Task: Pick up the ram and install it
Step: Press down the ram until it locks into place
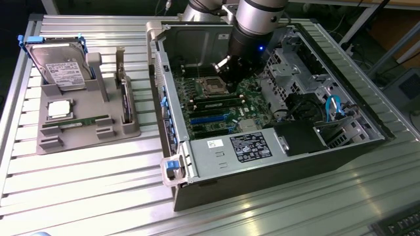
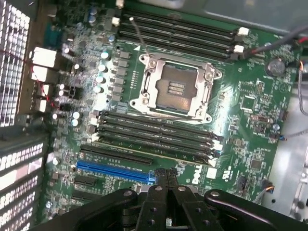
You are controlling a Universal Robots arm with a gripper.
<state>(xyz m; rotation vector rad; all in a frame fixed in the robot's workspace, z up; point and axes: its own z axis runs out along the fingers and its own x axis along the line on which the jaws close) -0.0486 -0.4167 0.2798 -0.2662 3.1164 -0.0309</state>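
hand (image 2: 166, 179) fully closed, holding nothing | above motherboard (image 2: 250, 103), near CPU socket (image 2: 175, 89) | ram (image 1: 77, 122) resting in tray (image 1: 88, 135), ready for pickup

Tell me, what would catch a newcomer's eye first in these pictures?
Probably the opened computer case lying on the slatted table, with the robot arm reaching into it and its shut claw hanging over the green motherboard near the empty processor socket. At the exterior view's left, a grey holder carries a hard drive, a silver processor chip and the ram.
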